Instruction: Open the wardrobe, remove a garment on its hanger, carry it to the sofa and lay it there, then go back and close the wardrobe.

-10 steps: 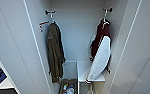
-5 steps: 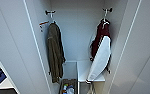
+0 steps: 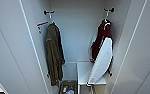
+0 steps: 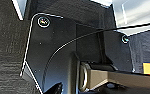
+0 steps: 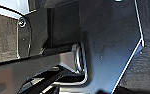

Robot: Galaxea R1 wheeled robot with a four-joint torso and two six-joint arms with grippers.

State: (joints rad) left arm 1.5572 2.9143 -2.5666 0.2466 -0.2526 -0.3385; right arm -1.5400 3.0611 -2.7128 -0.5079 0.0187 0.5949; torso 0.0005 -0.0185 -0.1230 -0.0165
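I'm facing the tall white wardrobe (image 3: 76, 37), both slim doors swung wide, plain white inside. Landmark = its back wall. On the right side of that wall a dark peg holds the thin white hanger (image 3: 106, 22), hook over the peg, w/ the maroon varsity-style jacket with white sleeves (image 3: 102, 53) hanging from it; one white sleeve faces me and drops down to a low white shelf (image 3: 84, 72) at the wardrobe's bottom right. On the left side of the wall a second peg carries a plain olive-green jacket (image 3: 54, 56), hanging straight, well apart from the maroon one. Below the green jacket, at the wardrobe's foot, sits a small box (image 3: 68, 88) w/ coloured bits inside; can't tell what they are.

Wrist cams: mostly my own dark plate and jointed bar over dark textured floor. Left end effector: can't tell how far open, nor whether it has anything. Right end effector: same, can't tell.
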